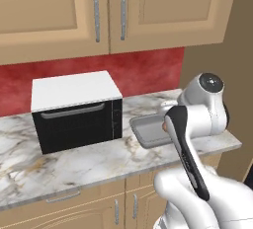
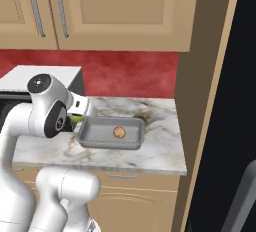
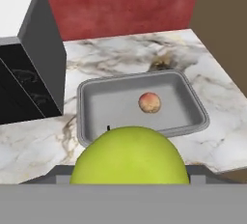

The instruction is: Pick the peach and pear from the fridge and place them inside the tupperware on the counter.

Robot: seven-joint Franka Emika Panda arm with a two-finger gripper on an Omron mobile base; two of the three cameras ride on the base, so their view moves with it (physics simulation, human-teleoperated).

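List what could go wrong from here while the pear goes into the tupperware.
1. The pear hangs over the near rim of the tupperware, not over its middle. Released now, it might catch the rim and roll onto the counter.
2. The peach already lies inside. A drop from height could knock it or bounce out of the shallow container.
3. The microwave stands close beside the tupperware, so a wide swing of the arm may clip it.
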